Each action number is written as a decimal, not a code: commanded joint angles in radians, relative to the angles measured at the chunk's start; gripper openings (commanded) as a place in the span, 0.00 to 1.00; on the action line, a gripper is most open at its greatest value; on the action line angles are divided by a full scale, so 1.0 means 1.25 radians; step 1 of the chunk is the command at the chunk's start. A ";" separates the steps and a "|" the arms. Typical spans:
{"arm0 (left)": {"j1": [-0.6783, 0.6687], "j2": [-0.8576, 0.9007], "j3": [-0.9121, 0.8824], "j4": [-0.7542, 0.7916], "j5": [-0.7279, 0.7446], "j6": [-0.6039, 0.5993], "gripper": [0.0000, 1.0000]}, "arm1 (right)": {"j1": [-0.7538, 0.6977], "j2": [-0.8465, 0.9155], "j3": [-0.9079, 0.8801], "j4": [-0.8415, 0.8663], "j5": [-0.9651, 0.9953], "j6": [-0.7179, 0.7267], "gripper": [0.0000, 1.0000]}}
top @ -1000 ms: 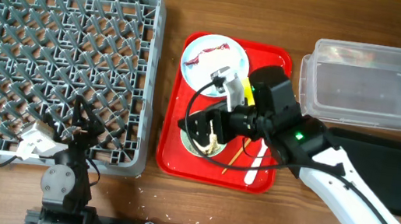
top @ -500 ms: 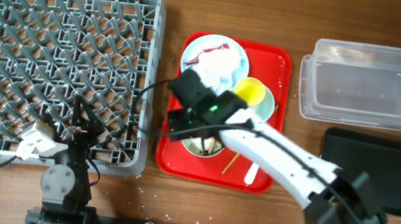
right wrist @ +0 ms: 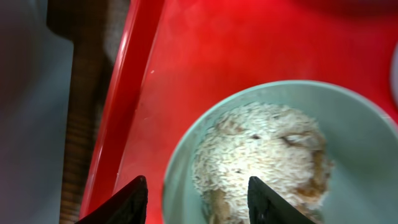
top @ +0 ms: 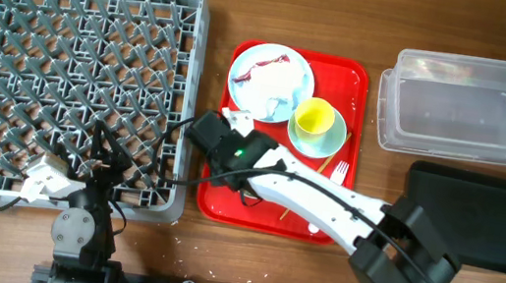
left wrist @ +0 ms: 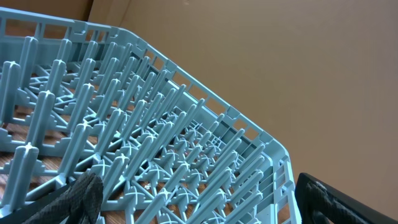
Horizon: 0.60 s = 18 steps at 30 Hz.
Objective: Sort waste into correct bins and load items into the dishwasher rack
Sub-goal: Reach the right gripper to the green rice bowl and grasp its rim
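**Overhead:** large square grey plastic pegged rack (top: 76, 57) at left; red serving tray (top: 351, 76) at centre, bearing a round pale blue plate (top: 241, 72) with a crumpled white paper napkin (top: 270, 88) and a small yellow cup (top: 313, 118); right gripper (top: 217, 146) over the tray's near-left corner, its spread unclear here.

**Left wrist:** left gripper (left wrist: 196, 186) wide apart, empty, above the rack pegs.

**Right wrist:** dark fingers (right wrist: 127, 199) parted, grasping nothing, apparently straddling the left rim of the mint-green bowl (right wrist: 354, 124) holding the pale beige rice heap (right wrist: 261, 149).

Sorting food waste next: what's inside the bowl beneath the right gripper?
Pale rice-like food with brownish patches, heaped in the mint-green bowl; whatever lies beneath the rice is covered.
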 commanded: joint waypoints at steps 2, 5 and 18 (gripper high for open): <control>-0.002 -0.006 -0.001 -0.004 -0.014 0.012 1.00 | 0.020 0.016 0.003 0.009 0.035 0.017 0.53; -0.002 -0.006 -0.001 -0.004 -0.014 0.012 1.00 | 0.020 0.027 0.003 0.007 0.042 0.015 0.48; -0.002 -0.006 -0.001 -0.004 -0.014 0.012 1.00 | 0.020 0.064 0.008 -0.005 0.050 -0.005 0.15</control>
